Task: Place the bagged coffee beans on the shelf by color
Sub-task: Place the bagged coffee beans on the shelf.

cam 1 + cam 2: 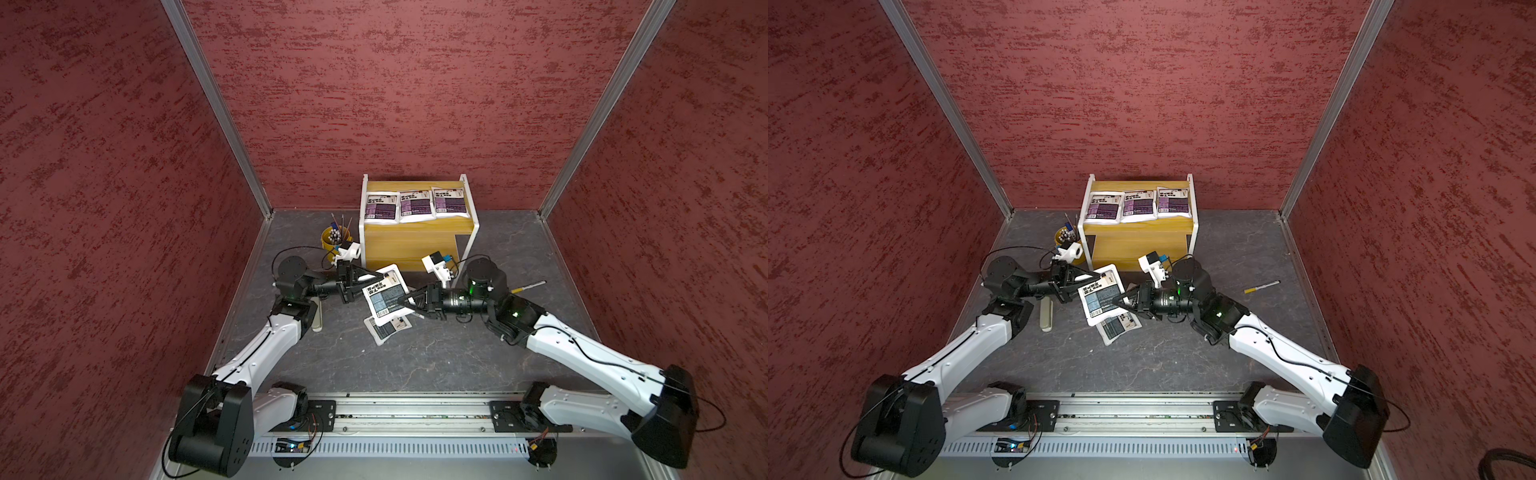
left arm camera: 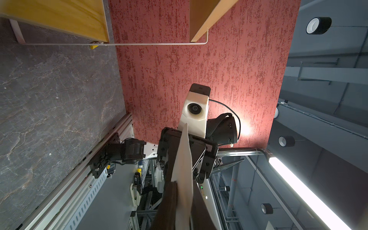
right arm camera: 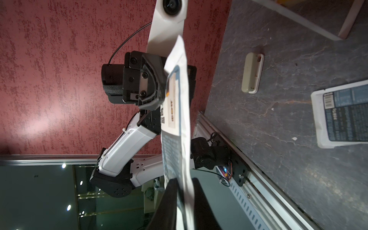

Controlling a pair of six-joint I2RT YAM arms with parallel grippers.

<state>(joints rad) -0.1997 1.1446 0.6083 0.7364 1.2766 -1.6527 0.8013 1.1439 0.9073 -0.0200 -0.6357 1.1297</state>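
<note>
A bagged coffee beans pouch with a blue-grey label (image 1: 384, 299) (image 1: 1102, 295) hangs in the air in front of the shelf, held from both sides. My left gripper (image 1: 382, 276) (image 2: 184, 191) is shut on its far left edge. My right gripper (image 1: 405, 303) (image 3: 184, 180) is shut on its right edge. The left wrist view shows this pouch edge-on (image 2: 184, 169) (image 3: 177, 119), the right one at a slant. Another blue-grey pouch (image 1: 388, 328) (image 3: 344, 119) lies flat on the table just below. Three purple-labelled pouches (image 1: 417, 206) lie in a row on the top board of the shelf (image 1: 415, 245) (image 1: 1142, 245). The lower board is bare.
A yellow pen bucket (image 1: 334, 239) stands left of the shelf, behind my left wrist. A beige oblong object (image 1: 318, 316) (image 3: 252, 72) lies on the table under my left arm. A pen (image 1: 530, 286) lies to the right, behind my right arm. Red walls close three sides.
</note>
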